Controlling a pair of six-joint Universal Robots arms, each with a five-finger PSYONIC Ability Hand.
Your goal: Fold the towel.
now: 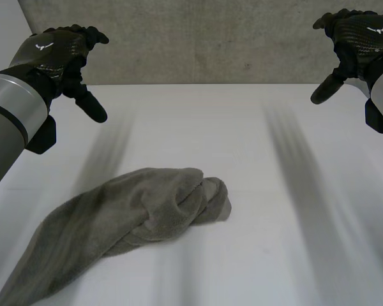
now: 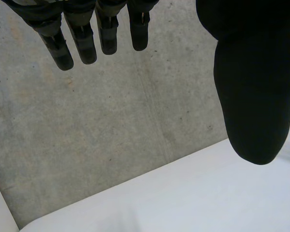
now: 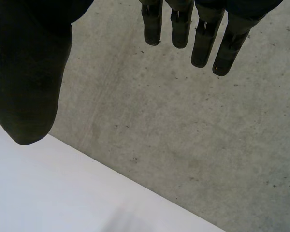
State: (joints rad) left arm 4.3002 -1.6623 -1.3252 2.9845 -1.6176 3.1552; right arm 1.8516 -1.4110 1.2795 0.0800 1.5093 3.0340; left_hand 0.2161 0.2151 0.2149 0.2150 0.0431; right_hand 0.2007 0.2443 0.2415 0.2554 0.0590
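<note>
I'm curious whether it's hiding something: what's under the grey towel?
The towel lies bunched on the white table, which shows beside it. Its folds cover anything beneath, so that cannot be seen. Nothing lies on top.

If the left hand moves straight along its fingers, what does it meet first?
Probably the grey concrete surface beyond the white table; the black left hand aims its straight fingers there, depth unclear.

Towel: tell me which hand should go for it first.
Left, probably. The grey towel lies crumpled on the white table toward the robot's left, its tail running to the near left edge. The left hand hangs open above that side; the right hand, also open, is far across the table.
</note>
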